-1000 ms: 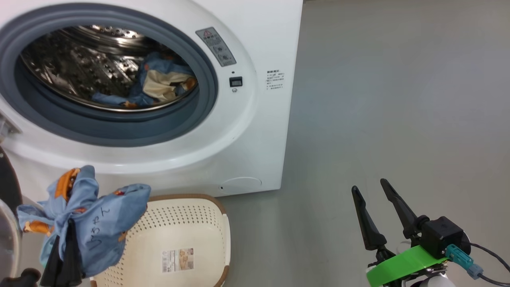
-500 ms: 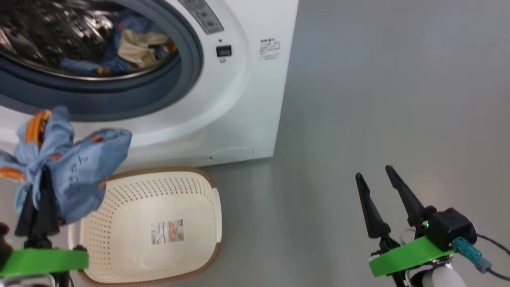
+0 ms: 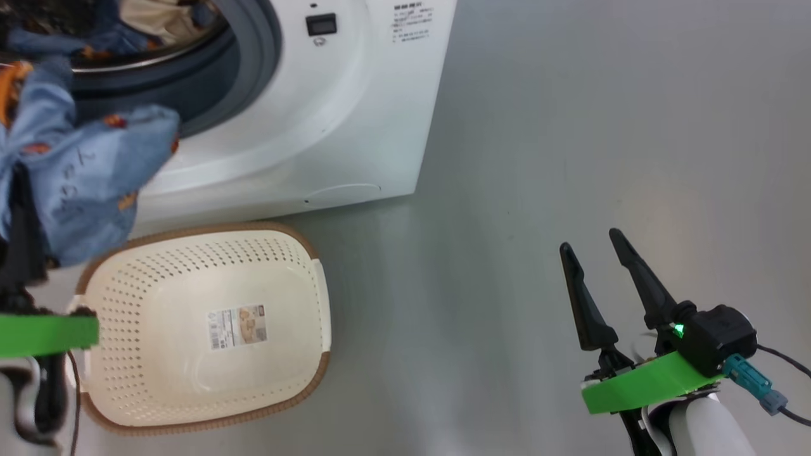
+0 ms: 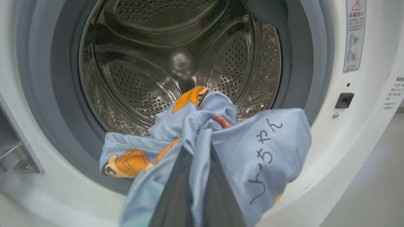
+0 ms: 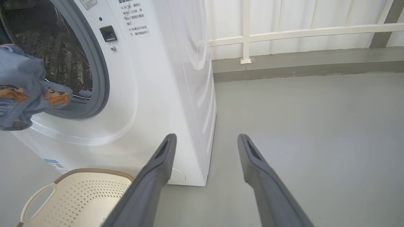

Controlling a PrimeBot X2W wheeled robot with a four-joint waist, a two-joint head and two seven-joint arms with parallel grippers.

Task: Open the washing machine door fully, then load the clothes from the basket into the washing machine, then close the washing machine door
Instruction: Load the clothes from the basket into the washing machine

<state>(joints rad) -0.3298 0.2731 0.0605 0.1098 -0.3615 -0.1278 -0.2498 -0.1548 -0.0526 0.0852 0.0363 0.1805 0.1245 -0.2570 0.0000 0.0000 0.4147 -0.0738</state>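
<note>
L gripper (image 4: 198, 148) pinches clothes (image 4: 233, 138); R gripper (image 3: 589, 242) spread wide.
Head view: clothes 10 o'clock, black handwriting (image 4: 265, 157), before washing machine (image 3: 355, 114) at 12 w/ warning label (image 4: 353, 34); basket (image 3: 190, 250) 7, barcode sticker (image 3: 237, 327); R gripper 4; grey floor (image 3: 570, 126); white railing (image 5: 284, 31) in R wrist view.

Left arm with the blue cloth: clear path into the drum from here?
Probably yes. The left pincer, shut on the blue cloth, faces the open drum head-on. Nothing stands between them, and the grey gasket ring looks wider than the bundle.

"温馨提示" lbl (image 4: 356, 34) on washing machine (image 4: 353, 138)
</note>
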